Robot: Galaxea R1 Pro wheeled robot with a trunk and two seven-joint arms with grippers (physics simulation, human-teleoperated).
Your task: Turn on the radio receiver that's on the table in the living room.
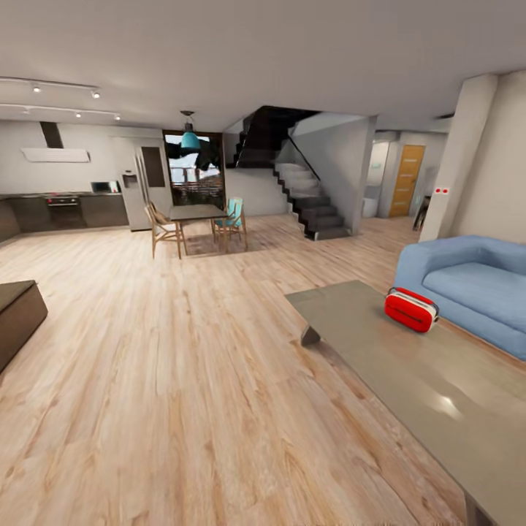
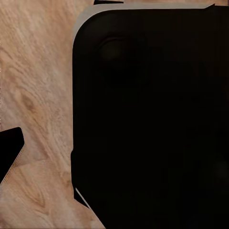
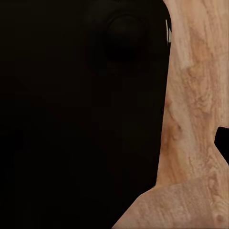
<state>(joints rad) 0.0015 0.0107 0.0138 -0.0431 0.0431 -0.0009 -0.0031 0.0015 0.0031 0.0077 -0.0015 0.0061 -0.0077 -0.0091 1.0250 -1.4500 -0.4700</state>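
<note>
1. The light wood plank floor (image 1: 168, 380) lies nearest and spreads across the open room; both wrist views show it beside a dark robot body panel (image 2: 152, 124).
2. The low rectangular grey glossy tabletop (image 1: 409, 380) stands at the right.
3. A blue sofa (image 1: 475, 285) sits just behind it.
4. The small bright red radio receiver with a white band (image 1: 411, 309) rests on the tabletop's far part, near the sofa.
5. Either end effector's opening: cannot tell.

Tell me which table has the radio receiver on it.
The low grey table by the blue sofa; the dining table with chairs holds no radio receiver.
</note>
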